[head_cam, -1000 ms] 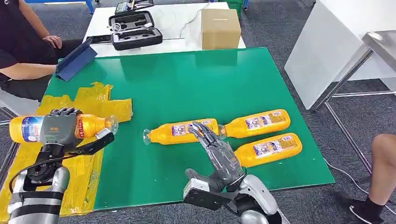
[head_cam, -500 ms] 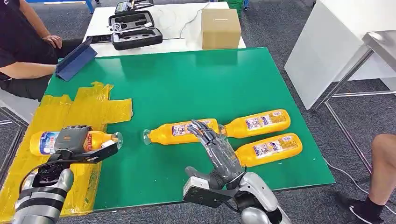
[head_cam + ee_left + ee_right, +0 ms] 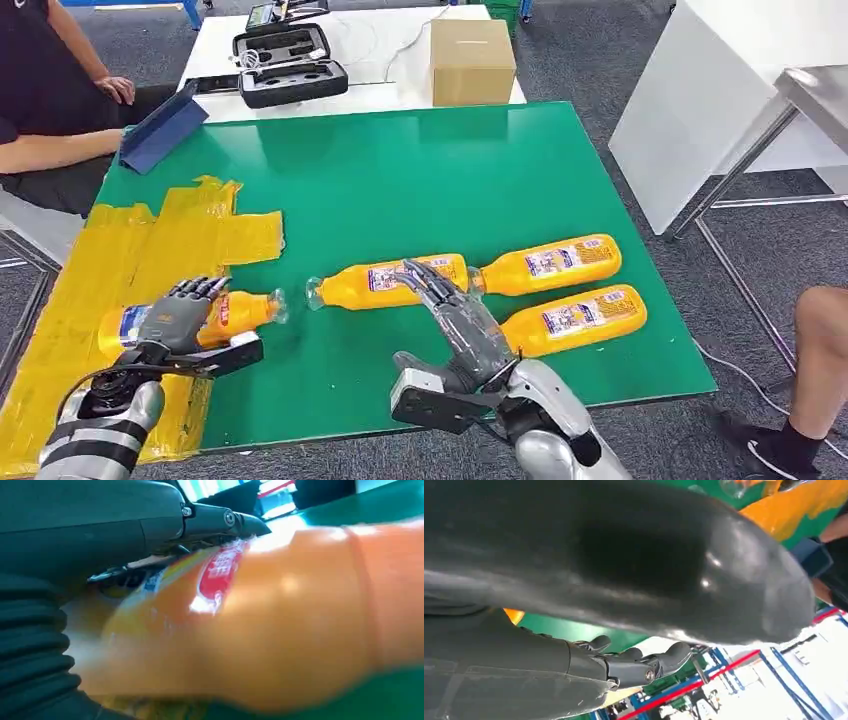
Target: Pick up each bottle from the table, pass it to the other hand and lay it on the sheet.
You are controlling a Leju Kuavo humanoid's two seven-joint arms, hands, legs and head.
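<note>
Laying down step: my left hand (image 3: 172, 318) has opened, letting a bottle (image 3: 232, 310) go onto the sheet (image 3: 120, 250); next just draw the hand away. Right hand (image 3: 462, 322) is open, holding nothing.

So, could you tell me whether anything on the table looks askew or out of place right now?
One thing: the bottle under the left hand lies half on the yellow sheet, its neck end out over the green table. The sheet is crumpled and ragged-edged. Nothing looks spilled.

Bright even light, blurred wrist close-ups
</note>
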